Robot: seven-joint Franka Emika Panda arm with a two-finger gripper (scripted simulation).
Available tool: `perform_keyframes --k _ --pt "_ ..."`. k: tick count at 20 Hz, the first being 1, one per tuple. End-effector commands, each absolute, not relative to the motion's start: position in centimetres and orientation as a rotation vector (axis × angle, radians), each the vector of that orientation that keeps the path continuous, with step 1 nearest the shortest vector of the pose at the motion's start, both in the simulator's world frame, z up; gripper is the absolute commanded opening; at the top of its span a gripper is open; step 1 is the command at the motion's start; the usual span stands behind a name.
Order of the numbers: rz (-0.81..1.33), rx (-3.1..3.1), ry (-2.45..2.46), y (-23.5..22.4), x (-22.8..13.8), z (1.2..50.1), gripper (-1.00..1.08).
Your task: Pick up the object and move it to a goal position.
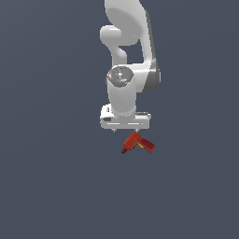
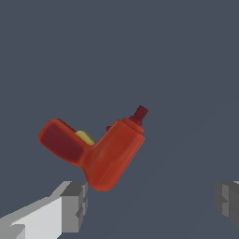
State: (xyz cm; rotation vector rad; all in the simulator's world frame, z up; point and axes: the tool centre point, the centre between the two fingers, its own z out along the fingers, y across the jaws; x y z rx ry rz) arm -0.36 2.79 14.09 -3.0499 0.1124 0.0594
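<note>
Hand (image 1: 125, 129) hangs spread above red drill (image 1: 137, 143); no legible writing.

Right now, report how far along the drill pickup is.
Done: the gripper is positioned just above the toy drill. In hand: the approach; in the wrist view the fingers stand wide apart, with the drill ahead of them and not yet between them, so nothing is gripped. Left: lower around it, close, lift and carry it to the goal, which no view shows.
</note>
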Motion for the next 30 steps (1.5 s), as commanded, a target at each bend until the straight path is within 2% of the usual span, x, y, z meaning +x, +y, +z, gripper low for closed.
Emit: perform_keyframes --k 1,16,30 --pt "0.084 -3.013 0.180 2.8 -0.3 13.3 1.08" --pt "0.264 -2.629 0.681 3.0 0.9 7.2 1.08" --pt "0.313 -2.483 0.819 3.1 1.4 5.6 1.08"
